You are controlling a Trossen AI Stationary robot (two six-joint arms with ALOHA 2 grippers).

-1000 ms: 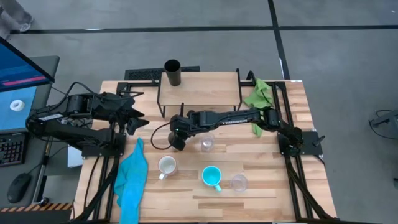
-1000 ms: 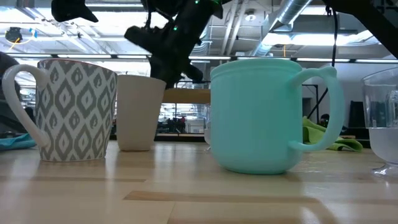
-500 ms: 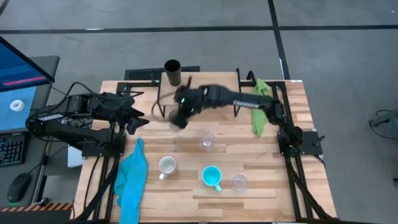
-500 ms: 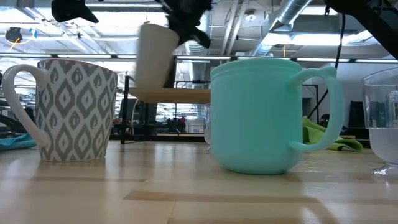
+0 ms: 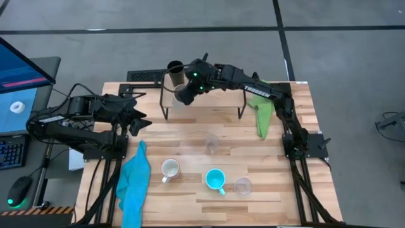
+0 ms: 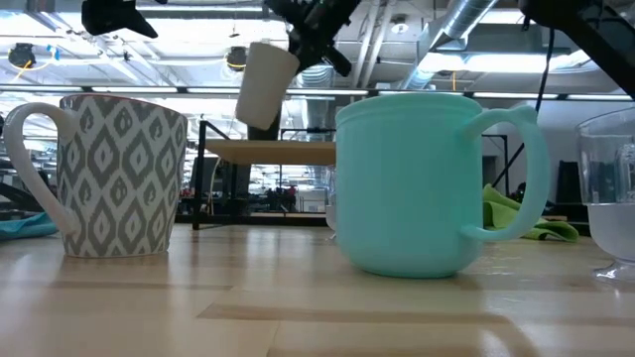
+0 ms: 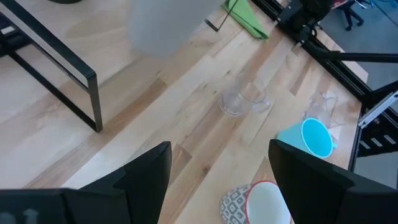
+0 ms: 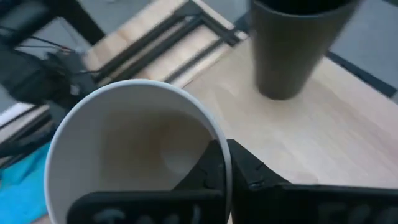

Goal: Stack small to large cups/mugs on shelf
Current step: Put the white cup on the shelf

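My right gripper (image 5: pixel 185 94) hangs over the left part of the shelf (image 5: pixel 212 98), shut on the beige-grey cup (image 6: pixel 266 84). The cup is in the air above the shelf board (image 6: pixel 270 152). The black tumbler (image 5: pixel 175 73) stands on the shelf's far left corner, close beside the cup (image 8: pixel 134 155). On the table stand the white patterned mug (image 5: pixel 169 168), the cyan mug (image 5: pixel 216 180) and two clear glasses (image 5: pixel 211 144) (image 5: pixel 243 185). My left gripper (image 7: pixel 219 152) waits open at the table's left side. My right gripper holds the beige-grey cup by its rim (image 8: pixel 219 140), one finger (image 8: pixel 211 171) inside the cup and the other (image 8: pixel 252 171) outside its wall. The fingers come from above, slanting. The cup is lifted clear above the shelf and tilts a little, mouth up.
A blue cloth (image 5: pixel 134 180) lies at the table's near left, and a green cloth (image 5: pixel 262 107) lies right of the shelf. The shelf's black legs (image 7: pixel 62 68) stand on the tabletop. Bare wood lies between the shelf and the glasses.
My right gripper has carried the beige-grey cup up from the table in front of the shelf, then toward the far edge. It now hangs over the shelf's left part, next to the black tumbler. The cup has gone from standing on the table to lifted clear and slightly tilted.
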